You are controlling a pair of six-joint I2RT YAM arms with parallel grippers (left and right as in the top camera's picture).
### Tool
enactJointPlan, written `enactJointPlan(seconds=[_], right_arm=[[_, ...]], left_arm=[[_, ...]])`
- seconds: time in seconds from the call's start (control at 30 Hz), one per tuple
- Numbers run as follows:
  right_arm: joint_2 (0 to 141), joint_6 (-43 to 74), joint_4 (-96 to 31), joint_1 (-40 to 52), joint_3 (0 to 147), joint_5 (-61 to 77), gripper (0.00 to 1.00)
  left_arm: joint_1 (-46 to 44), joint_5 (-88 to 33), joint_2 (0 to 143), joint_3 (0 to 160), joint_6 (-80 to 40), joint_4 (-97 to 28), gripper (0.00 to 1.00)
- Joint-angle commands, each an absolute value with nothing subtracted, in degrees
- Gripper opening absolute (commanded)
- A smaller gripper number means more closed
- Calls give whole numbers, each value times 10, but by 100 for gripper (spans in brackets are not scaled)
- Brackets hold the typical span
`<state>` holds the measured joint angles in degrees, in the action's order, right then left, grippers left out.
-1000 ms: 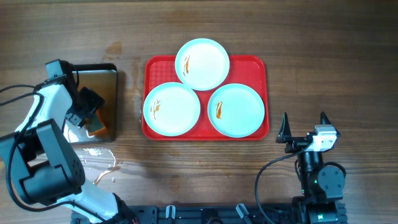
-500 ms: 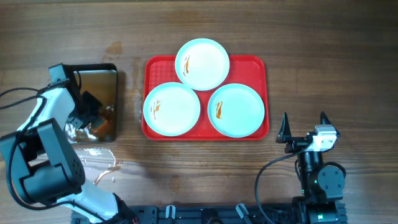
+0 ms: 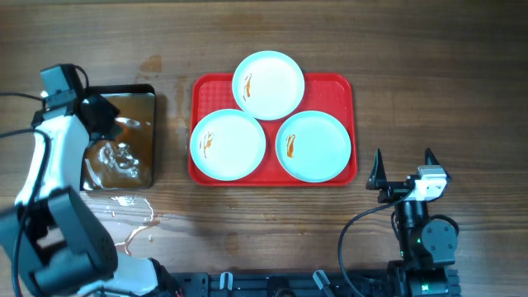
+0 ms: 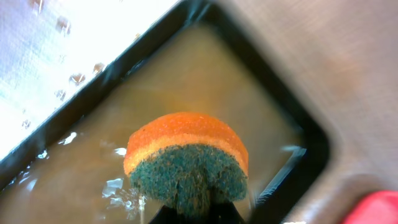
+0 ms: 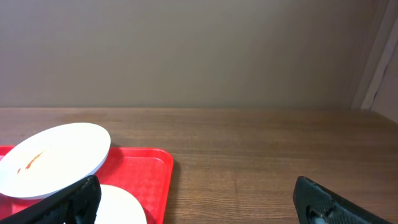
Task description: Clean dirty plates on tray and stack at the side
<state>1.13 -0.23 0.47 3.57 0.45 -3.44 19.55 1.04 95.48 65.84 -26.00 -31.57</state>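
Note:
Three pale plates lie on the red tray (image 3: 340, 89): one at the back (image 3: 268, 85), one front left (image 3: 228, 144), one front right (image 3: 313, 146), each with a small orange smear. My left gripper (image 3: 106, 118) hangs over the back of a black-rimmed pan (image 3: 140, 169), shut on an orange sponge (image 4: 186, 140) whose green scrub side faces the camera. The left gripper (image 4: 193, 214) shows only as a dark base under the sponge. My right gripper (image 3: 404, 169) stands open near the front right, just right of the tray, holding nothing. In the right wrist view the right gripper (image 5: 205, 205) is wide apart over bare wood.
The pan holds brownish water with ripples. Spilled water (image 3: 132, 213) glistens on the wood in front of the pan. In the right wrist view the tray's corner (image 5: 149, 171) and the back plate (image 5: 53, 158) sit to the left.
My left gripper closed on the sponge in the pan, then rose and drew back toward the pan's far left corner. The right arm, tray and plates stayed still.

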Motion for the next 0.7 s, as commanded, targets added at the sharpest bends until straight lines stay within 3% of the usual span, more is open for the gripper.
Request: enactJointPlan(seconds=[0.0,0.2,0.5,0.67], right_arm=[[9,2,7,37,3,-27,100],[9,2,7,37,3,-28,100],[9,2,7,37,3,-28,100],[9,2,6,37,3,-28,100]], left_arm=[[193,-28,906,674,-267,-277,4],[202,-55,917,674,-277,-193,4],[222,-76,992,674,-383,-186,4],[234,-165,1008,674,-387,-186,4]])
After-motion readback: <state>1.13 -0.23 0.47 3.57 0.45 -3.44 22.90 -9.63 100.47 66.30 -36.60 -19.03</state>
